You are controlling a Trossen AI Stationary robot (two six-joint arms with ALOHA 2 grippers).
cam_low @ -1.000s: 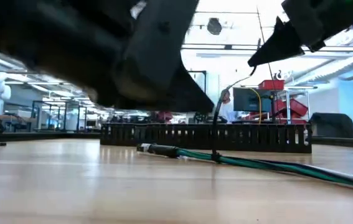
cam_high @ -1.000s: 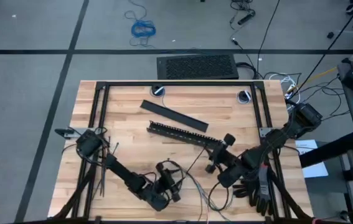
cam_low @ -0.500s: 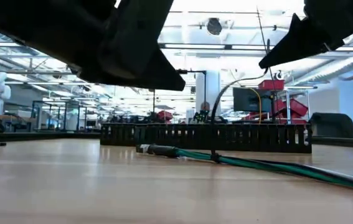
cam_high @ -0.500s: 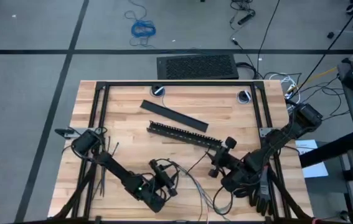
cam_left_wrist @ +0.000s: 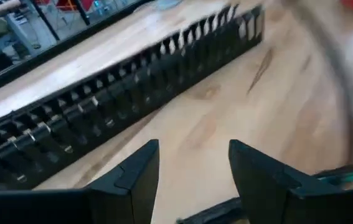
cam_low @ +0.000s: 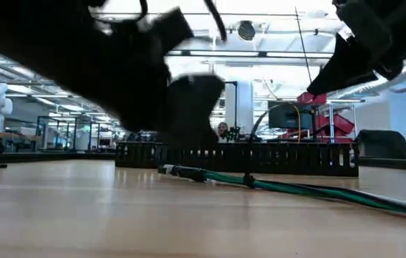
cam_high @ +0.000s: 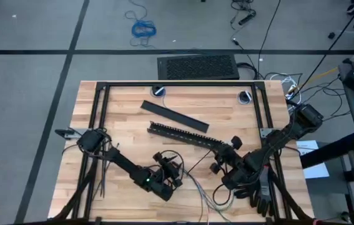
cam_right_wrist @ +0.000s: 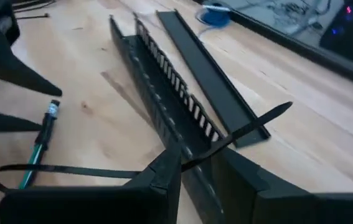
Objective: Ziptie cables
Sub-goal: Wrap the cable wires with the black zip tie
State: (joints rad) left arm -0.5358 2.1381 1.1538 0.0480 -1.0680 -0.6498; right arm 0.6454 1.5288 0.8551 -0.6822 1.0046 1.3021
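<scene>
The cables [cam_high: 196, 182], thin green, blue and pale wires with a black tip, lie on the table's near middle and run toward the near edge. My left gripper [cam_left_wrist: 192, 149] stands open just above the table at the cables' far end [cam_high: 172, 167], with nothing between its fingers. My right gripper [cam_high: 219, 162] is partly open at a ziptie [cam_right_wrist: 101, 171], right of the cables. Spare zipties [cam_high: 103, 172] lie by the left arm's base. The black slotted bar [cam_high: 183, 132] lies beyond both grippers. The ziptie's strip [cam_right_wrist: 192, 163] runs across the gap between my right gripper's two fingers. One end [cam_right_wrist: 282, 112] sticks out past the fingers, clear of the table. The other part arcs slack down to the cables [cam_low: 248, 178]; whether it goes around them I cannot tell.
A flat black bar [cam_high: 173, 115] lies behind the slotted bar. A dark, glove-like heap [cam_high: 258, 190] sits at the near right edge. A black frame [cam_high: 177, 84] rims the table. Bare wood [cam_high: 133, 134] shows left of the bars.
My left gripper has moved from the near edge toward the far edge and has come lower over the table, closer to the cables' far end. My right gripper has shifted slightly toward the right edge, still at the ziptie.
</scene>
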